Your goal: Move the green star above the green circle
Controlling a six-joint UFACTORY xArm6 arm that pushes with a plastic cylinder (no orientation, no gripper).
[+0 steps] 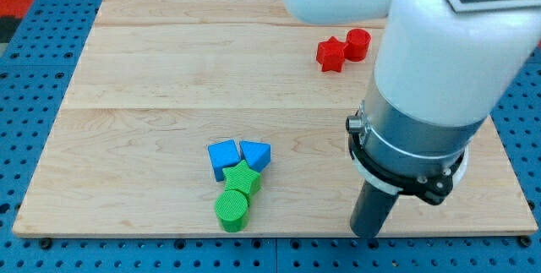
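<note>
Six blocks are lying on the tabletop (152, 62), and you are looking at them in two groups. Near the view's bottom centre, the green star (243, 177) is sitting directly above the green circle (232, 210), touching it and offset slightly to the view's right. Two blue blocks are pressing against the star's upper side: a blue cube (223, 156) on the view's left and a blue triangle (256, 155) on the view's right, the pair touching each other. Toward the view's top right, a red star (330, 53) and a red circle (357, 44) are resting side by side, touching, well apart from the green cluster.

You are seeing the arm's white and grey body filling the view's right side. Its dark rod is reaching down near the tabletop's bottom edge, with my tip (365, 234) standing well to the view's right of the green circle, contacting no block. This end effector is a plain rod, so no opening or closing applies.
</note>
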